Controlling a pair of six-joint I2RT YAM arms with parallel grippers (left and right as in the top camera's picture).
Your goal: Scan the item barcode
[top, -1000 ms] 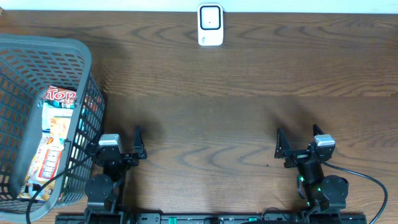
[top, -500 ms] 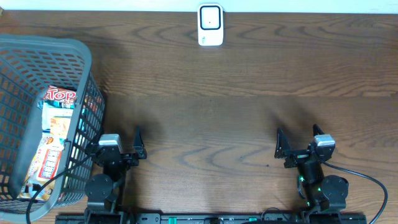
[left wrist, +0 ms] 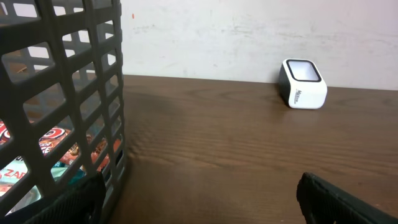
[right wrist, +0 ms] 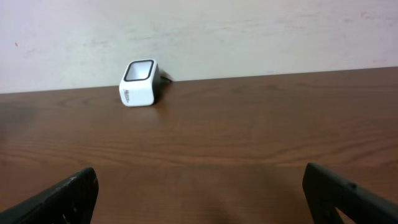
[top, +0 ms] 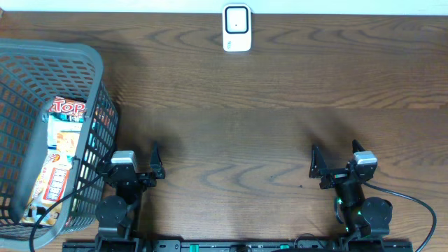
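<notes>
The items are colourful snack packets [top: 63, 143] lying in a grey mesh basket [top: 14, 63] at the table's left; a red "Top" packet [top: 68, 108] lies on top. Through the basket wall [left wrist: 68, 81] the packets [left wrist: 51, 140] show in the left wrist view. The white barcode scanner [top: 236, 28] stands at the far edge, centre, also visible as a small white scanner [left wrist: 303, 84] and, from the right wrist, the scanner [right wrist: 140, 83]. My left gripper [top: 130, 159] rests open beside the basket's near right corner, nothing between its jaws [left wrist: 199, 205]. My right gripper [top: 336, 155] stands open and empty [right wrist: 202, 199].
A pale wall runs behind the table's far edge [right wrist: 249, 37]. A black cable [top: 413, 203] loops by the right arm's base. The basket wall stands right against my left gripper's left finger [left wrist: 74, 199].
</notes>
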